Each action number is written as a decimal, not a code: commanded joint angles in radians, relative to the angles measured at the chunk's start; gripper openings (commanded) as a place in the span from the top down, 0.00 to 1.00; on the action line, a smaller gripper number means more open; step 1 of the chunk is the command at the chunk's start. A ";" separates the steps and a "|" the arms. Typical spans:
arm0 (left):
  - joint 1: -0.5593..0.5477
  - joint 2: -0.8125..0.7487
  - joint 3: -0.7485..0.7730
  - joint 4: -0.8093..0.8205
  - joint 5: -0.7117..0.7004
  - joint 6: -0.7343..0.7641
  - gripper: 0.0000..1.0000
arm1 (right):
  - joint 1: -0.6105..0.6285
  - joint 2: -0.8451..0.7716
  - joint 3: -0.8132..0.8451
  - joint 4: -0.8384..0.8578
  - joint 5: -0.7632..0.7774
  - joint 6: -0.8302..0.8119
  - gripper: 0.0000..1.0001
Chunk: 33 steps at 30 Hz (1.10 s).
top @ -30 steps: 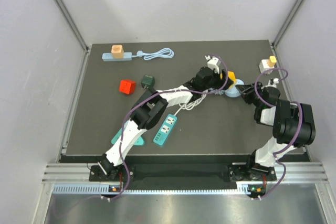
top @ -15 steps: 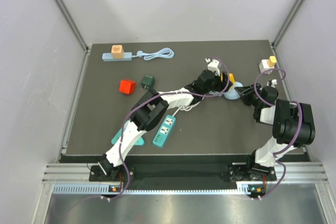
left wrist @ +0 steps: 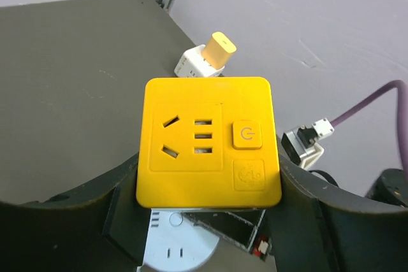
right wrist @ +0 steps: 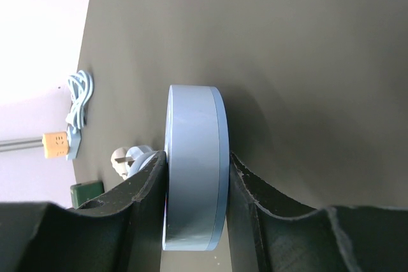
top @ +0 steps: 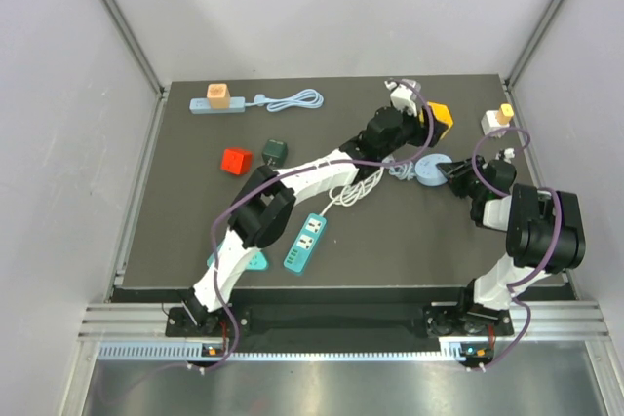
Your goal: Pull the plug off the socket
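My left gripper (top: 433,120) is shut on a yellow cube plug (top: 441,116) with outlet holes and a power button on its face (left wrist: 210,141). It holds the cube lifted clear of the round light-blue socket (top: 427,170). In the left wrist view (left wrist: 210,186) the socket's face (left wrist: 182,253) shows below the cube, apart from it. My right gripper (top: 445,171) is shut on the socket's flat sides and holds it roughly flat, face up, close to the dark table. In the right wrist view (right wrist: 194,179) the disc (right wrist: 194,170) fills the gap between the fingers.
A white cube with a yellow-orange plug (top: 497,121) stands at the far right. A loose white cable (top: 361,185) lies under the left arm. A teal power strip (top: 307,239), red cube (top: 234,160), green cube (top: 274,151) and blue strip with an orange adapter (top: 216,99) lie to the left.
My left gripper has moved up and toward the far side with the yellow cube, which has come away from the round socket. The right gripper and socket have stayed in place.
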 commanded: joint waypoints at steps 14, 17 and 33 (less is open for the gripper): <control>0.091 -0.455 -0.170 -0.949 -0.384 0.155 1.00 | 0.002 0.032 -0.007 -0.022 0.032 -0.102 1.00; 0.146 -0.491 -0.168 -1.092 -0.340 0.150 1.00 | 0.002 0.038 -0.004 -0.016 0.022 -0.102 1.00; 0.278 -0.353 -0.159 -1.309 -0.231 0.208 1.00 | 0.002 0.055 0.007 -0.013 -0.001 -0.102 1.00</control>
